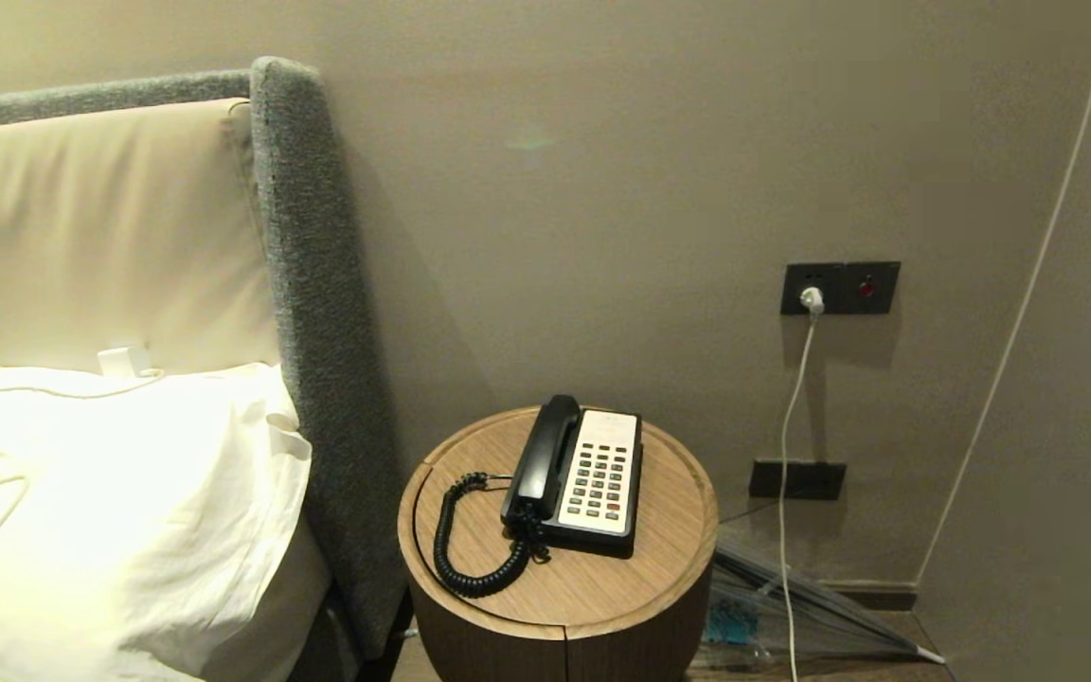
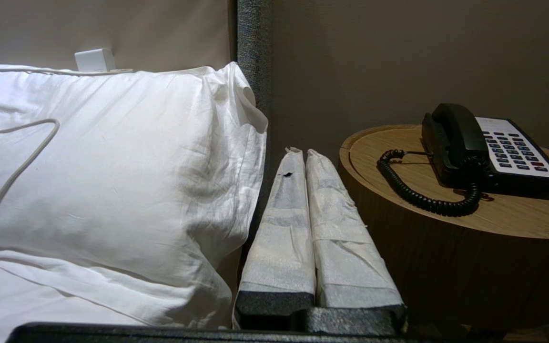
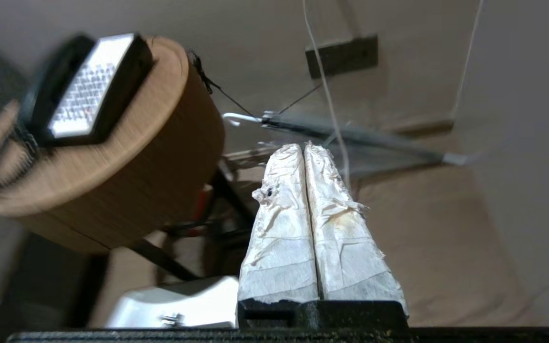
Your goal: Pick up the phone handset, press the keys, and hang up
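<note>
Both claws pinched shut, empty: left gripper [image 2: 303,155] near pillow [image 2: 112,190], right gripper [image 3: 304,150] off table's [image 1: 640,578] right edge; handset [image 1: 542,459] cradled.

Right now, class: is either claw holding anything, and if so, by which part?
Nothing is held. The left claw and right claw are both shut on nothing, away from the phone. The phone handset lies on its base.
</note>
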Available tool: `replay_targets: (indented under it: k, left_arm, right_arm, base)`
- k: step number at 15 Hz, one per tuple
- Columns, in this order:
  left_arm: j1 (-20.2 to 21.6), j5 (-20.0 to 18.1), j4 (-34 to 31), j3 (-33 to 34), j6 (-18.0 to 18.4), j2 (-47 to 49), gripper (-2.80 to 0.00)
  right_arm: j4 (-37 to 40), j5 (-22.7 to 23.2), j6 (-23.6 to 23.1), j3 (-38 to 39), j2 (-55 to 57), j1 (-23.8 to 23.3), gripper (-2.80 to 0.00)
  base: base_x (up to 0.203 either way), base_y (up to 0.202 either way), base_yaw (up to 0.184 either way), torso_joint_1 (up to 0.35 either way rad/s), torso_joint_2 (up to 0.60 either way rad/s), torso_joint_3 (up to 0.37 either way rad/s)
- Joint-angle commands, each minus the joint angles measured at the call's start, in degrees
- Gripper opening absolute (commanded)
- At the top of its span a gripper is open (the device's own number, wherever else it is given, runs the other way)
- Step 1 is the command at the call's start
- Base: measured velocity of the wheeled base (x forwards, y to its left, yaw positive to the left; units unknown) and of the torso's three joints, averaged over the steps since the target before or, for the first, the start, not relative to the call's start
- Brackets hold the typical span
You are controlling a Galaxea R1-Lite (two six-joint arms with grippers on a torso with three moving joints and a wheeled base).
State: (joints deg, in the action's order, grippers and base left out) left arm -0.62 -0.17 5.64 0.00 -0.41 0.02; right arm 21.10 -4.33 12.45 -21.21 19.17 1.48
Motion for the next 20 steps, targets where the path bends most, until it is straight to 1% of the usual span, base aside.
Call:
replay_targets:
  k: [1,3,4,6,7,8,9,10,11,12,13,15,16,17,20]
  left_arm:
    - [0.0,0.0,0.1,2.3,0.0,0.0,-2.80]
    - [0.0,0.0,0.1,2.3,0.0,0.0,-2.80]
    - [0.0,0.0,0.1,2.3,-0.1,0.0,-2.80]
    - [0.0,0.0,0.1,2.3,0.0,0.0,-2.80]
    - [0.0,0.0,0.1,2.3,0.0,0.0,-2.80]
    - [0.0,0.0,0.1,2.3,-0.1,0.0,-2.80]
    - [0.0,0.0,0.1,2.3,0.0,0.0,-2.80]
    - [0.0,0.0,0.1,2.3,0.0,0.0,-2.80]
    - [0.0,0.0,0.1,2.3,0.0,0.0,-2.80]
    - [0.0,0.0,0.1,2.3,0.0,0.0,-2.80]
    - [0.0,0.0,0.1,2.3,0.0,0.0,-2.80]
    - [0.0,0.0,0.1,2.3,0.0,0.0,-2.80]
    - [0.0,0.0,0.1,2.3,0.0,0.0,-2.80]
    - [0.0,0.0,0.1,2.3,0.0,0.0,-2.80]
    - [0.0,0.0,0.1,2.3,0.0,0.0,-2.80]
  right_arm:
    - [-0.8,-0.2,-2.2,5.3,-7.9,-3.6,-2.80]
    - [-4.0,-1.0,-3.5,10.3,-13.1,-2.8,-2.80]
    - [-5.9,-1.3,-5.1,12.7,-16.4,-2.6,-2.80]
    - [-10.4,-1.4,-6.6,15.8,-17.9,-2.2,-2.80]
    - [-13.3,-1.3,-6.3,16.8,-17.9,-2.2,-2.80]
    - [-15.5,-0.9,-3.9,17.7,-17.9,-2.2,-2.80]
    - [-16.2,-0.6,-1.7,17.9,-18.3,-2.2,-2.80]
    - [-16.7,0.9,-3.7,18.2,-18.8,-2.2,-2.80]
    - [-17.3,4.1,-9.2,18.4,-19.0,-2.2,-2.80]
    - [-17.6,7.0,-13.8,18.4,-19.0,-2.2,-2.80]
    - [-18.6,6.7,-14.2,19.2,-19.1,-2.2,-2.80]
    - [-23.4,4.6,-10.6,22.8,-19.2,-2.2,-2.80]
    - [-23.7,4.3,-9.0,22.5,-19.2,-2.2,-2.80]
    - [-23.8,4.3,-11.2,22.5,-19.3,-2.2,-2.80]
    - [-23.6,4.4,-11.9,22.4,-19.3,-2.2,-2.80]
  base:
    - [0.000,0.000,0.000,0.000,0.00,0.000]
    - [0.000,0.000,0.000,0.000,0.00,0.000]
    - [0.000,0.000,0.000,0.000,0.00,0.000]
    - [0.000,0.000,0.000,0.000,0.00,0.000]
    - [0.000,0.000,0.000,0.000,0.00,0.000]
    - [0.000,0.000,0.000,0.000,0.00,0.000]
    - [0.000,0.000,0.000,0.000,0.00,0.000]
    - [0.000,0.000,0.000,0.000,0.00,0.000]
    - [0.000,0.000,0.000,0.000,0.00,0.000]
    - [0.000,0.000,0.000,0.000,0.00,0.000]
    - [0.000,0.000,0.000,0.000,0.00,0.000]
    - [0.000,0.000,0.000,0.000,0.00,0.000]
    - [0.000,0.000,0.000,0.000,0.00,0.000]
    - [0.000,0.000,0.000,0.000,0.00,0.000]
    - [0.000,0.000,0.000,0.000,0.00,0.000]
